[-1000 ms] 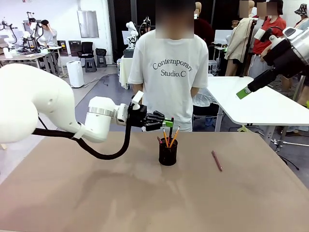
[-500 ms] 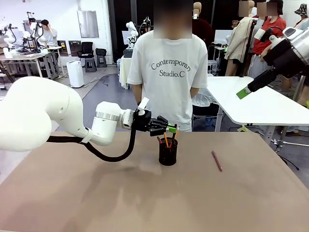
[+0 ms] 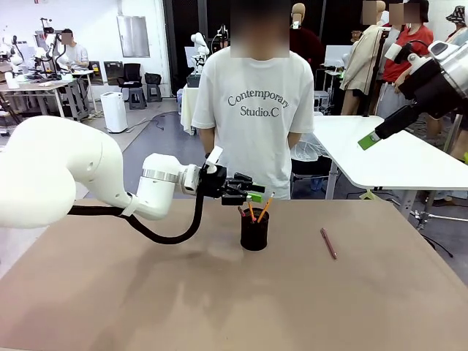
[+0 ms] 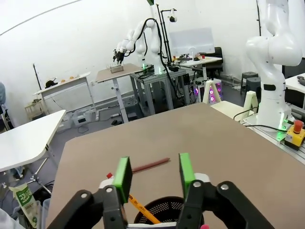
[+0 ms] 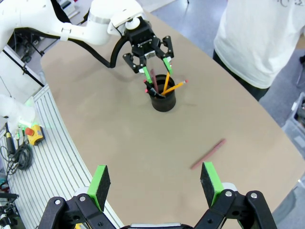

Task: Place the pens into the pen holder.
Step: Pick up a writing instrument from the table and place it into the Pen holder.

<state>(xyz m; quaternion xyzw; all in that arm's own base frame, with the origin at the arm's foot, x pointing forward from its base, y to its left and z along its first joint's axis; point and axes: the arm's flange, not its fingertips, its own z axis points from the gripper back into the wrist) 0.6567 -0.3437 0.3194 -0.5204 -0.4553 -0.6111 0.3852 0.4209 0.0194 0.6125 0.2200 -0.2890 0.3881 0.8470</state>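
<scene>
Presently, the left hand (image 3: 254, 194) hangs low over the brown desk (image 3: 102, 292), fingertips just above the rim of the pen holder (image 3: 254, 232) and a little to the left-arm side of it. The arm reaches in level from the left.

- Left hand state: in the left wrist view both green pads (image 4: 123, 177) stand apart with bare air between them. It is spread and carrying nothing.
- Pen holder: a small black mesh cup, upright near the middle of the desk toward the far edge. Below the left hand's pads, its rim sits at the bottom of the left wrist view.
- Contents: two orange-yellow pencils (image 3: 257, 208) lean out of the cup, one tilted toward the right side, the other slightly to the left. A darker stick (image 5: 151, 82) with a red tip stands beside them. I cannot tell how many more thin sticks are in there.
- One brownish-pink pen (image 3: 328, 243) lies flat on the desk, well apart from the cup on the robot's right. Nothing is touching it.
- Right hand (image 5: 155, 183): raised high at the right, well above the desk and far from both cup and loose pen. Its fingers are wide apart and empty in its own wrist view, which looks down on the whole layout.
- A person (image 3: 256, 110) in a white printed T-shirt stands at the far edge, directly behind the cup.
</scene>
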